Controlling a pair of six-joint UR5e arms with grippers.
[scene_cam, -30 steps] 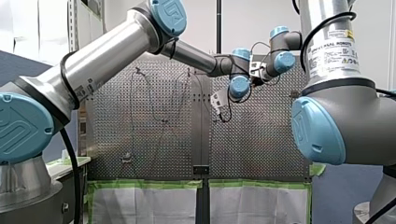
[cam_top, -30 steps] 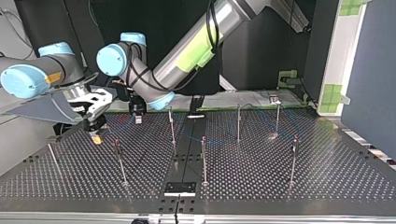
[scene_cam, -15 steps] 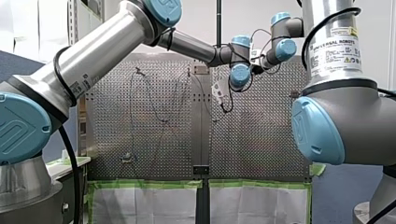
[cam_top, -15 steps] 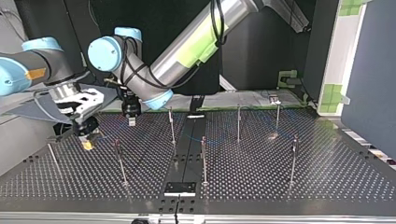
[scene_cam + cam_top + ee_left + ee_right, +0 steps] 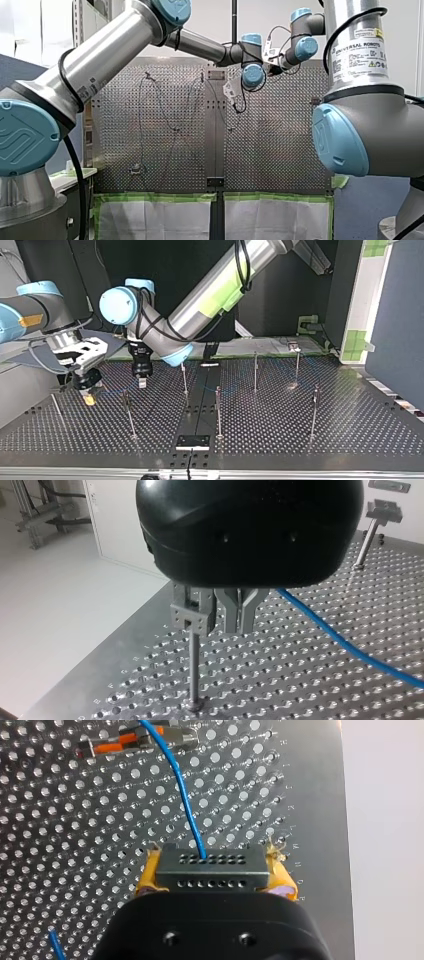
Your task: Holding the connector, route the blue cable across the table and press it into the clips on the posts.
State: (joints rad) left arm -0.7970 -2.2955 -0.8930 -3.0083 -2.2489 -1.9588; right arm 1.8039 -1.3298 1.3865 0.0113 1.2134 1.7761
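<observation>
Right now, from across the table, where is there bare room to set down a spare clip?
Bare surface lies in the top view between the rightmost post and the table edge beyond it. That view's left is crowded: my right claw, my left claw and the blue cable.

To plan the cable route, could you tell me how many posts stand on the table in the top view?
7 posts: at the view's left, three; near the middle, one; at its right, three. Arms may hide others.
</observation>
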